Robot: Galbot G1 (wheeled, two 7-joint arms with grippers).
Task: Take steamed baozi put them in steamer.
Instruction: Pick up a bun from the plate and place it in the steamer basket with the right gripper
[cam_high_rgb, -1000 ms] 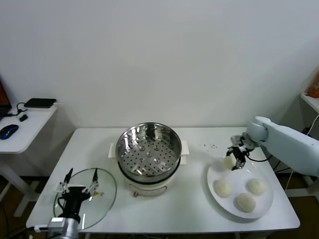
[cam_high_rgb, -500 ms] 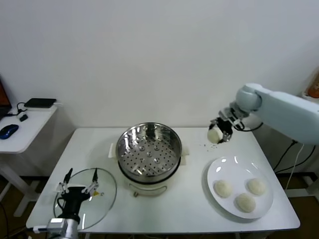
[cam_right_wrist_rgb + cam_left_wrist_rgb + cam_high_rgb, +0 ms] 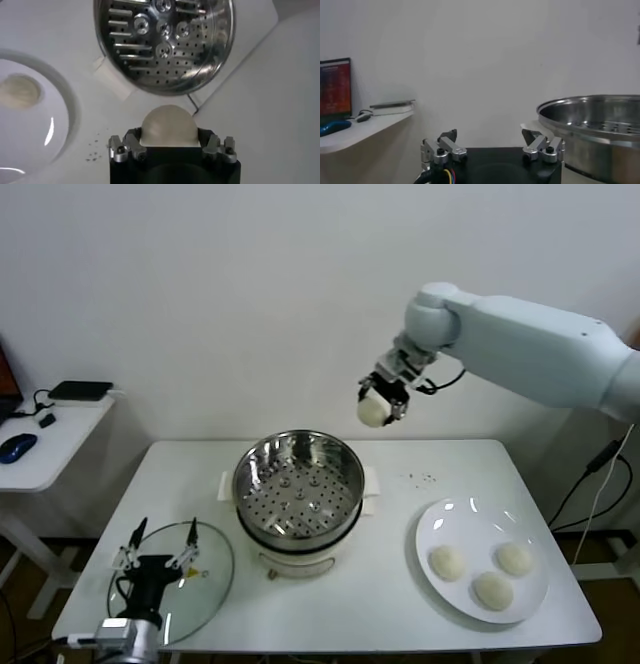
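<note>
Four baozi [image 3: 372, 412]; one steamer [image 3: 298, 480]; one plate [image 3: 482, 536].

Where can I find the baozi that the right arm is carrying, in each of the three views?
Head view: the carried baozi sits in the right end effector, in the air above the steamer's far right rim.
Left wrist view: not in it.
Right wrist view: it fills the lower centre between the fingers.
Shared landmark: the steamer, seen in all three views.

Pale grey-white arm [image 3: 530, 344] (black jaws)
</note>
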